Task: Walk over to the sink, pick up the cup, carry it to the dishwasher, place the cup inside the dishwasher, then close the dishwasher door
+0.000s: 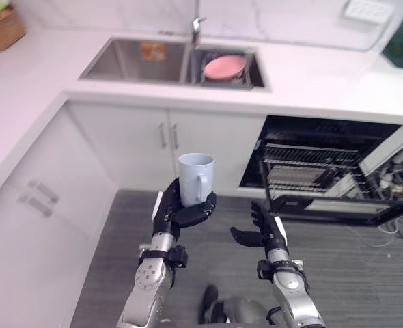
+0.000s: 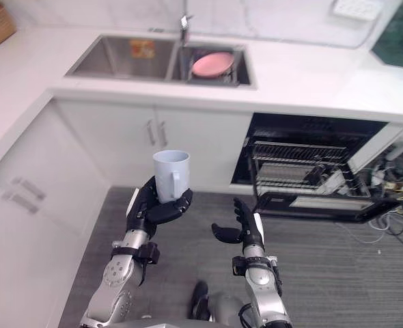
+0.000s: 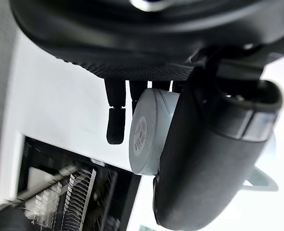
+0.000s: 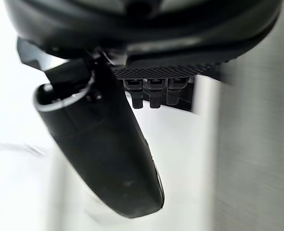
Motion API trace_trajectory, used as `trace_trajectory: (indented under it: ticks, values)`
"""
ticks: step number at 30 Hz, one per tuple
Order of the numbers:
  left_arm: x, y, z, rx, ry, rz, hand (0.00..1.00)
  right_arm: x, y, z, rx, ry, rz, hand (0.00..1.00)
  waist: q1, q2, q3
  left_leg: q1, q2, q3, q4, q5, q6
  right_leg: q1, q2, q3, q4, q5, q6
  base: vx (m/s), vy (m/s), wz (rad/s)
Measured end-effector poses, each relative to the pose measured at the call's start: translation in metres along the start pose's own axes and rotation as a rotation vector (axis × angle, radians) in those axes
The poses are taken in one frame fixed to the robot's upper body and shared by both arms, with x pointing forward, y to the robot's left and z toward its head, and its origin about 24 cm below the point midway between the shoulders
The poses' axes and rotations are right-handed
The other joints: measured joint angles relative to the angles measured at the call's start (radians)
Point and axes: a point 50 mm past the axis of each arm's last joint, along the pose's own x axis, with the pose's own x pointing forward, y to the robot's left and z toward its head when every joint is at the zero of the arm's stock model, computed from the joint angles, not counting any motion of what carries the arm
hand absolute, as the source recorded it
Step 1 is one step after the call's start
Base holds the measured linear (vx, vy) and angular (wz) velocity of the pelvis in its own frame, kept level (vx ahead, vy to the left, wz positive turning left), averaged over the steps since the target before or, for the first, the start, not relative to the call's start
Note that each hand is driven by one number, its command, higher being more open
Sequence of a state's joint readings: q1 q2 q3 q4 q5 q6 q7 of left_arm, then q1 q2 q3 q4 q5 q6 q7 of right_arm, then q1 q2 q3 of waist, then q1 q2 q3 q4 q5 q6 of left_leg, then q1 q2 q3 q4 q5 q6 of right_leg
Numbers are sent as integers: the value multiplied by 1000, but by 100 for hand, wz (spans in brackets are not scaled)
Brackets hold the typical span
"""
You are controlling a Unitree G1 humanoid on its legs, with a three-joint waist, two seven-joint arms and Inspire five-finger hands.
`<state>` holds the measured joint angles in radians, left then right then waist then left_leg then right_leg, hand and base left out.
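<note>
**Cup in the left hand, short of the open dishwasher**

Left eye view: a white countertop runs along the back wall and turns down the robot's left side, with white cabinet doors under it. A steel double sink is set into it. A pink plate lies in the right basin, and the tap rises behind the divider. A woven basket sits in the far left corner. Right of the cabinets the dishwasher stands open, with its door lowered and a wire rack drawn partly out. The floor is grey and striped. Above it the left hand holds the pale blue cup upright, fingers and thumb curled round its lower wall. The right hand hovers nearby, apart from the cup, fingers loose and thumb out, holding nothing.

Right eye view: the same kitchen, with a white socket plate on the back wall above the counter.

Left wrist view: the thumb lies across the cup's side, and the cup's round base faces the camera. The dishwasher's rack shows beyond it.

Right wrist view: the fingers reach forward, relaxed and empty. Pale cabinet front and grey floor show beyond, blurred.
</note>
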<state>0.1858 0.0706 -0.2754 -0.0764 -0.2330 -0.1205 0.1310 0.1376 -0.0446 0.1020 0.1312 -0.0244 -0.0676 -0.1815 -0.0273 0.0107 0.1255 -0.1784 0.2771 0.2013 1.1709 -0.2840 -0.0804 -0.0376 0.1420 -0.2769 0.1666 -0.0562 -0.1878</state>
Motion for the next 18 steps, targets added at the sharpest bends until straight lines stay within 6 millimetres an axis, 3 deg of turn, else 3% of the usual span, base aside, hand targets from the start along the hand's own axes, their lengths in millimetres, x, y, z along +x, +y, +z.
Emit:
trace_trajectory:
  ticks: [2,3,4,5,7,8,9,10,12,13,16,18]
  values:
    - [0,-2,-1,-3,3,-8,30,7,0,14,6,-73,-5,90,14,-2,0,-85,-16,-29,-123,-28,28,63,-15,87,-31,-3,4,538,212,-119]
    - [0,-3,-1,-4,4,-10,30,10,1,19,6,-92,-1,90,26,-5,1,-116,-59,-86,-254,-33,37,92,-39,142,-38,-19,33,444,267,-135]
    - [0,-3,-2,-4,8,-8,30,12,0,20,-1,-96,1,90,31,-4,2,-129,-114,-177,-410,-27,26,116,-64,197,-37,-41,70,413,314,-127]
    - [0,-2,-3,-4,10,-6,30,12,0,18,-7,-88,3,90,32,-3,1,-128,-143,-232,-498,-18,15,128,-74,220,-37,-51,82,383,342,-106]
    - [0,0,-1,2,3,7,30,12,-4,6,-27,-42,4,90,32,14,-3,-112,-191,-391,-804,74,-30,155,-89,302,-13,-105,136,368,367,-96]
    - [0,1,-1,12,2,17,30,12,-5,3,-27,-28,6,90,38,15,4,-86,-191,-394,-817,148,-57,162,-91,331,1,-123,150,371,408,-127]
    - [-2,9,-2,34,7,50,30,10,-1,-3,-11,5,21,90,52,0,4,-48,-207,-380,-812,226,-26,166,-105,394,30,-157,166,443,481,-125]
    - [-3,20,-1,57,6,90,30,9,8,-4,2,13,49,90,45,-22,-4,-57,-225,-339,-753,170,5,159,-137,435,53,-182,192,372,400,-120]
    - [-3,28,1,71,1,127,30,8,14,-1,3,1,87,90,47,-25,-6,-57,-226,-269,-689,110,28,141,-161,467,98,-207,213,279,310,-108]
    - [-4,32,2,74,-2,156,30,7,22,1,8,-6,132,90,58,-23,-8,-28,-223,-199,-686,84,65,109,-184,440,167,-212,220,258,294,-130]
    - [-4,35,3,86,-7,169,30,10,37,8,43,-28,200,90,63,-28,-10,50,-231,-101,-733,74,112,14,-259,297,356,-208,261,224,244,-110]
    - [-4,35,4,90,-11,178,30,12,45,15,58,-48,246,90,51,-25,-12,145,-227,-65,-792,74,125,1,-295,180,395,-239,224,212,149,-62]
